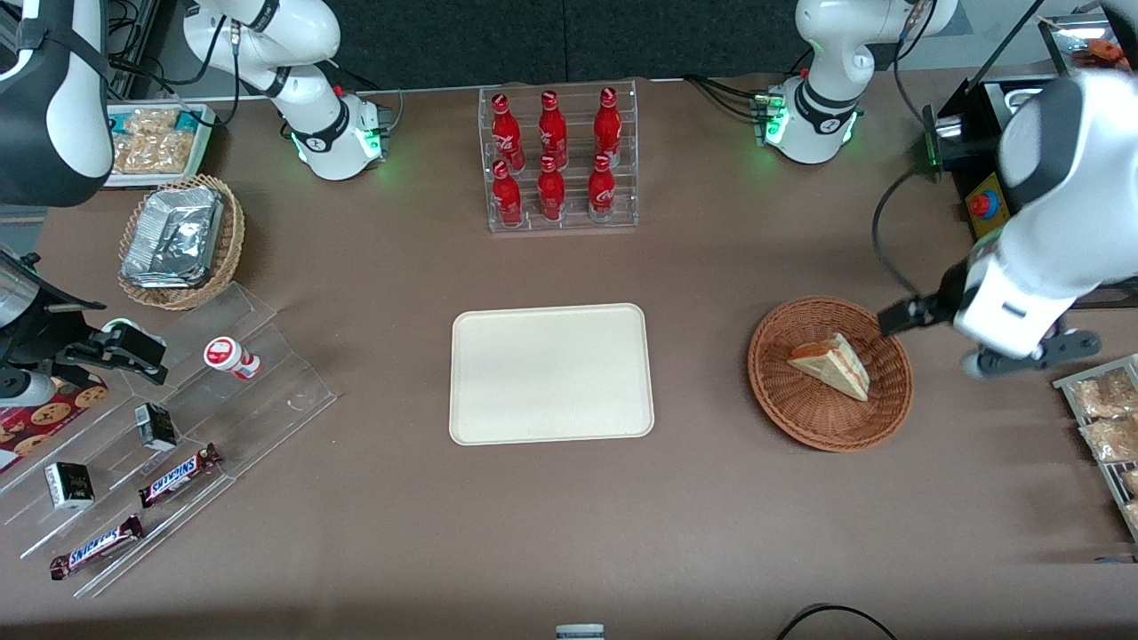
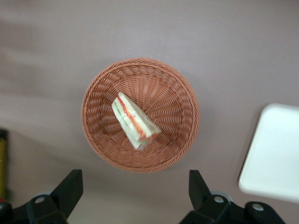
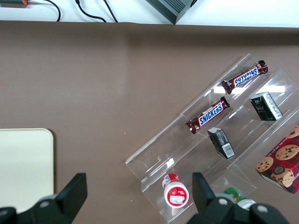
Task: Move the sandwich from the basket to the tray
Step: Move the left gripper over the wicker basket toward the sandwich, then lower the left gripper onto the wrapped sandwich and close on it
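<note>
the left arm's gripper (image 2: pixel 133 196) hung spread above the round reddish-brown wicker basket (image 2: pixel 98 88), apart from the triangular white-bread sandwich (image 2: pixel 133 122). a good grasp probably meant descending centred and closing across the 2 flat bread faces.

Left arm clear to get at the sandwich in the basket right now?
Probably yes. The claw hangs open above the basket, and the sandwich lies alone and uncovered in it, nothing between them.
</note>
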